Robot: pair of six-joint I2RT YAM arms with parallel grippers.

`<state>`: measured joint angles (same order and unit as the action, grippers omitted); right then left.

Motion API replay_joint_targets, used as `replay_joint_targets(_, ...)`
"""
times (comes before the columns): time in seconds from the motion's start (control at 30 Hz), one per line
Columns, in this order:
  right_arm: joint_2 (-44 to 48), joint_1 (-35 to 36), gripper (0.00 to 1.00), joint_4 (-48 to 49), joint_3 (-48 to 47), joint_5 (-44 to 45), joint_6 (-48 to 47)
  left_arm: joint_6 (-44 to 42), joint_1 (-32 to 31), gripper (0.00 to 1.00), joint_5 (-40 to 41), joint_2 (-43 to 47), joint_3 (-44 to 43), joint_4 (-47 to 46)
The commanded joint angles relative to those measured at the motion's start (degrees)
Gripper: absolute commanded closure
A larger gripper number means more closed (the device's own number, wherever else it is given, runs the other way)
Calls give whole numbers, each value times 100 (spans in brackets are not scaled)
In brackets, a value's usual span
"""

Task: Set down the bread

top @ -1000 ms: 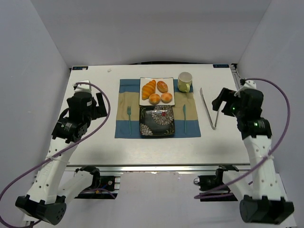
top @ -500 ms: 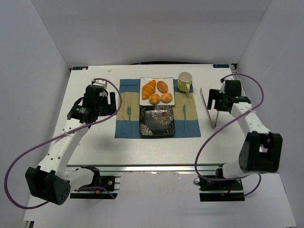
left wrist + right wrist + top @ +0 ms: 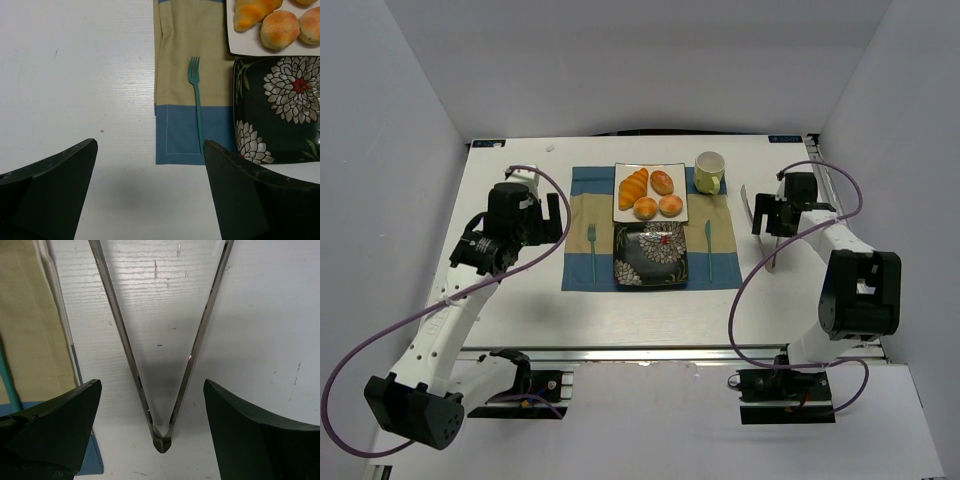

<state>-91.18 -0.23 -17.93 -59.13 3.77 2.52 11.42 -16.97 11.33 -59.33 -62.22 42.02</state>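
Two small round golden buns [image 3: 645,208] [image 3: 670,205] lie at the front of a white square plate [image 3: 623,214], behind them a croissant [image 3: 633,186] and an oval browner roll [image 3: 662,181]. The left wrist view shows the buns [image 3: 279,29] [image 3: 310,24] at top right. I cannot tell which bun is the bread. A dark floral plate [image 3: 626,270] lies just in front, empty. My left gripper [image 3: 552,214] is open and empty over the table left of the placemat [image 3: 150,192]. My right gripper [image 3: 770,217] is open and straddles the hinge end of metal tongs [image 3: 161,440].
A yellow-green cup [image 3: 709,172] stands right of the white plate. A teal fork [image 3: 196,100] and a teal knife [image 3: 708,248] lie on the blue and beige placemat [image 3: 582,205]. The tongs [image 3: 768,256] lie on the table right of the mat.
Both arms were already reaching out over the table. The left gripper has moved a little rightward; the right gripper has settled over the tongs.
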Motion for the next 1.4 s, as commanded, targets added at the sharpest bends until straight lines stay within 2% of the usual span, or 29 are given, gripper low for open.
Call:
replay_joint_targets(0.0,-128,5,11,281,77,159,-59,-26,1,2,36,141,25,34)
replay_joint_targets(0.67,-1420,14,11,572,-256,203,231,71,1,2,273,317,289,78)
replay_joint_targets(0.9,-1675,14,19,537,-467,168,222,97,1,2,299,291,306,52)
replay_joint_targets(0.93,-1710,14,22,528,-494,168,231,106,1,2,291,290,315,52)
replay_joint_targets(1.0,-1737,14,37,484,-564,159,222,106,1,2,299,282,333,61)
replay_joint_targets(1.17,-1457,14,40,273,-713,141,441,115,1,2,291,352,342,139)
replay_joint_targets(1.37,-420,14,42,-526,-1214,221,872,115,1,2,282,439,245,298)
